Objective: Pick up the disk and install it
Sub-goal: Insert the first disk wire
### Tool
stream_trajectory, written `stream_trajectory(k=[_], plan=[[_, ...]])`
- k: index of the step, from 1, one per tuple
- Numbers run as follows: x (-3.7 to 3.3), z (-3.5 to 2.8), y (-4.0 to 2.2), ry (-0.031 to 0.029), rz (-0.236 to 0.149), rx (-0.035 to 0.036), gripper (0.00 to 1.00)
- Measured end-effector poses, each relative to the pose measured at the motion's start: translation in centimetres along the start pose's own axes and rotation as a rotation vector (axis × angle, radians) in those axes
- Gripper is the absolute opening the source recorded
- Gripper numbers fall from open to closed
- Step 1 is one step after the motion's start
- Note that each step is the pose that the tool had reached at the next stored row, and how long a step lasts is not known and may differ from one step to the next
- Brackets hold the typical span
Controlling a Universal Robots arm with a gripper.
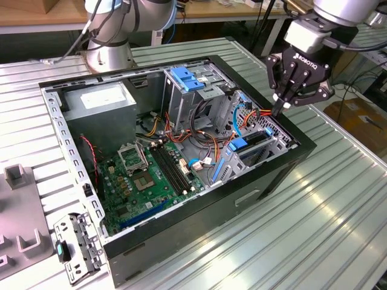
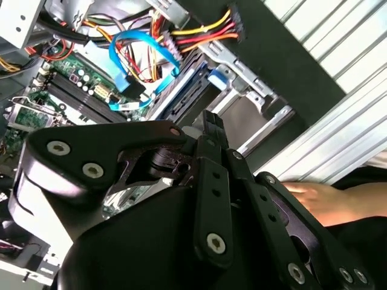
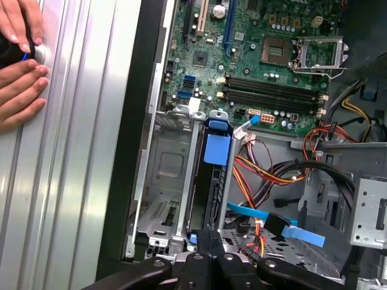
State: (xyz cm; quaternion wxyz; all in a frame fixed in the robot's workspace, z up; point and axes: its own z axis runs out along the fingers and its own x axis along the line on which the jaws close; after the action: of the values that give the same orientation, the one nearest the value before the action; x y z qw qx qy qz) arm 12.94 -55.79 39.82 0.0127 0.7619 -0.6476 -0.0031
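The disk (image 1: 253,141) is pictured slotted into the metal cage (image 1: 275,144) at the exterior view's right of the open computer case (image 1: 181,241), so the insertion is judged done. The hand (image 1: 280,109) is held closed and empty just above the cage's far end; full seating cannot be confirmed.

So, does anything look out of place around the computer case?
Yes: a person's hands hold a black object over the ribbed metal table, away from the computer case, while the gripper hangs over its drive cage.
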Motion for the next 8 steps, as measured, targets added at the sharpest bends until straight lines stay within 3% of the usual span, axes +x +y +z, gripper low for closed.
stream_trajectory(k=[8], plan=[[0.12, 0.1, -1.71, 0.0006, -0.029, 0.0003, 0.11]])
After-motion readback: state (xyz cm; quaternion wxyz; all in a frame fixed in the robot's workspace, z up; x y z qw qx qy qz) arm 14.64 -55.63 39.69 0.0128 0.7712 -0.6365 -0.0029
